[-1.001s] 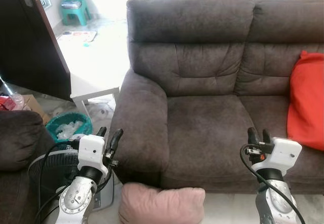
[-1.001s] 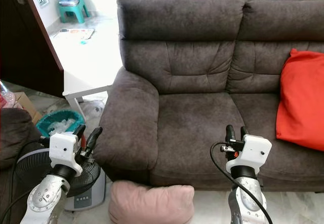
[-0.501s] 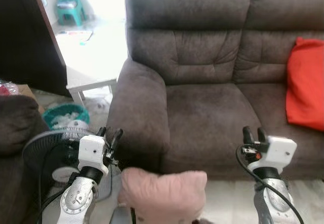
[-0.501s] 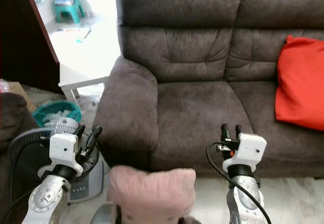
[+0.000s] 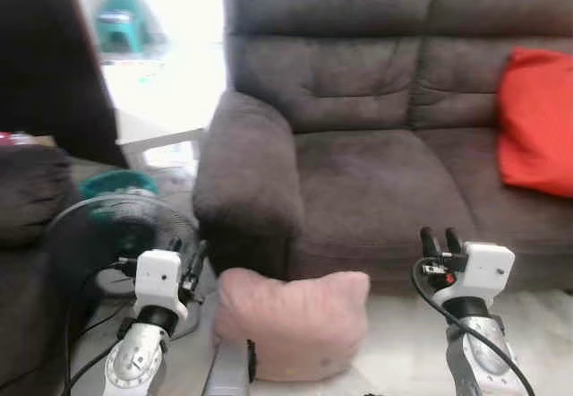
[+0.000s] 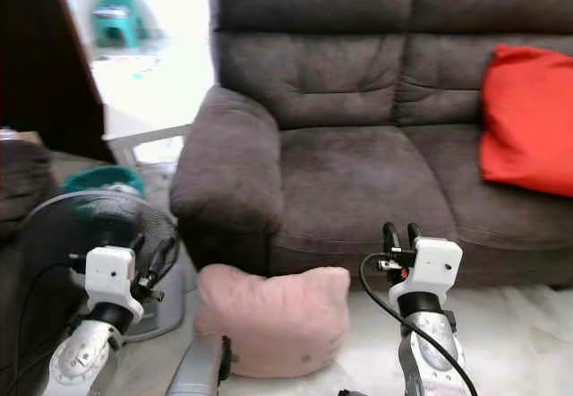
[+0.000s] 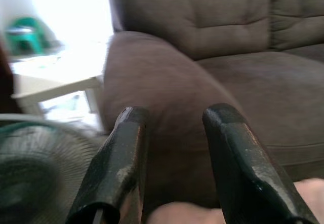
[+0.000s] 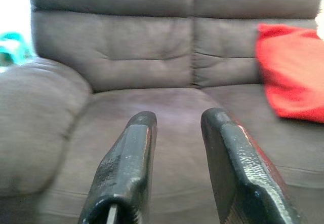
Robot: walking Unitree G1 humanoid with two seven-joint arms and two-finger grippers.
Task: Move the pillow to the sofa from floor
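The soft pink fabric pillow lies on the floor against the front of the dark grey upholstered sofa, between the two grippers and below their fingers. The left gripper and the right gripper hover empty, fingers spread, pointing at the sofa.

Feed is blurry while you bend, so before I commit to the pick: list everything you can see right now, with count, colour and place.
Pillow: 1, pink, on the floor against the sofa front.
Sofa: 1, dark grey, straight ahead.
Cushion: 1, red, right sofa seat.
Fan: 1, black, on the floor left of the sofa arm.
Basket: 1, teal, behind the fan.
Stool: 1, teal, far left.
Left gripper: open, left of the pillow.
Right gripper: open, right of the pillow.
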